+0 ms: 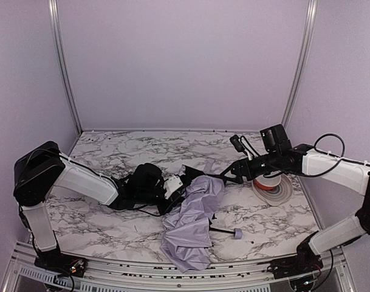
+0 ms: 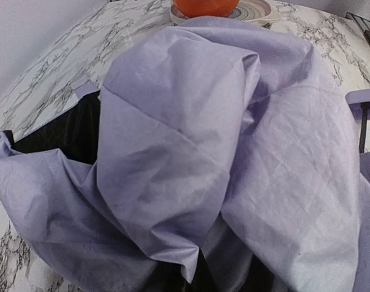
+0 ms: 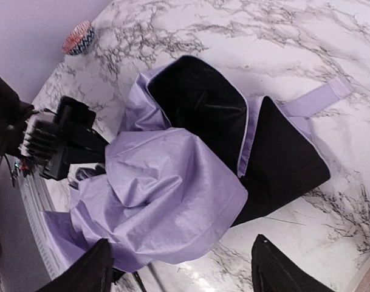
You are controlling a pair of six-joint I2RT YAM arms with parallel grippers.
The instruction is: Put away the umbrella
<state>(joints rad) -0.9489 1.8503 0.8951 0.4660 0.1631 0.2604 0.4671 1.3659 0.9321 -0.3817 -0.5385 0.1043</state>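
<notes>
Marble table (image 1: pixel 106 152): umbrella (image 1: pixel 194 225) crumpled near bowl (image 1: pixel 276 191); right hand (image 3: pixel 181 267) wide, left hand (image 1: pixel 175 185) unclear.

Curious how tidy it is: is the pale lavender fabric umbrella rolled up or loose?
Loose: the lavender fabric umbrella lies crumpled, black inner side exposed, strap undone.

The white, grey-veined marble tabletop (image 1: pixel 118 152) carries a crumpled lavender umbrella (image 1: pixel 194 225) at its near middle, the small handle (image 1: pixel 237 233) lying on the umbrella's right, and an orange-and-white bowl (image 1: pixel 274 192) toward the right edge.
</notes>
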